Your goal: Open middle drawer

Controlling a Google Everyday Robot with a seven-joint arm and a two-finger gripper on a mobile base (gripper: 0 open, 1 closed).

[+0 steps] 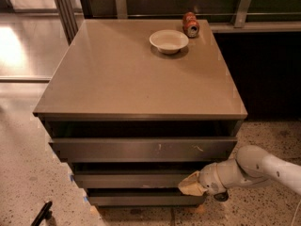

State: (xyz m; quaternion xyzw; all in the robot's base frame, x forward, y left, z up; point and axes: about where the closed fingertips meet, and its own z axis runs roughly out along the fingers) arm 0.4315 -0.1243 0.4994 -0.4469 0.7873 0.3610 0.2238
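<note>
The drawer cabinet has three fronts below its brown top [136, 74]. The top front [141, 149] is the tallest and has white scratches. Below it is the middle drawer [127, 179], a wide, shallow, plain grey-brown front. The bottom front [141, 200] is the shortest. My gripper [189, 185] reaches in from the right on a white arm [263, 166]. Its tan fingertips are at the right end of the middle drawer's front, at the gap between it and the bottom front.
A white bowl [169, 41] and a red can [190, 24] lying on its side sit at the back of the cabinet top. The floor is speckled stone. A small black object [41, 214] lies on the floor at the lower left. A dark counter [268, 65] stands to the right.
</note>
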